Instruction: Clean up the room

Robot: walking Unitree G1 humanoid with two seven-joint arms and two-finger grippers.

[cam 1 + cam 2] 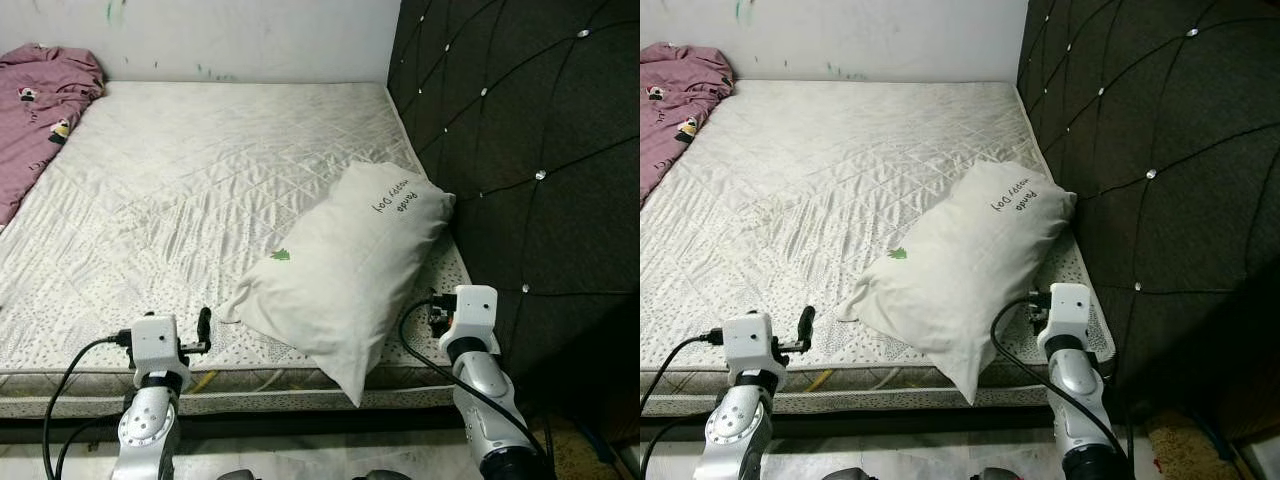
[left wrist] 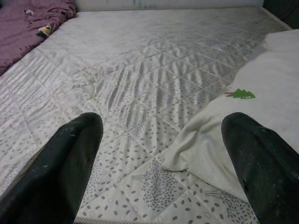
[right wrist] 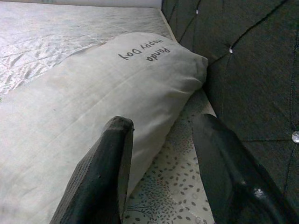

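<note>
A white pillow (image 1: 345, 265) with a small green mark and dark lettering lies askew on the grey quilted mattress (image 1: 200, 180), its lower corner hanging over the front edge near the headboard. A purple blanket (image 1: 35, 105) is bunched at the far left of the bed. My left gripper (image 2: 163, 158) is open at the mattress's front edge, just left of the pillow's near corner (image 2: 187, 154). My right gripper (image 3: 163, 154) is open beside the pillow's right side, between it and the headboard, holding nothing.
A dark tufted headboard (image 1: 540, 150) with shiny studs rises along the right. A white wall (image 1: 220, 35) closes the far end. The bed's front edge (image 1: 250, 385) is right before me, with pale floor below.
</note>
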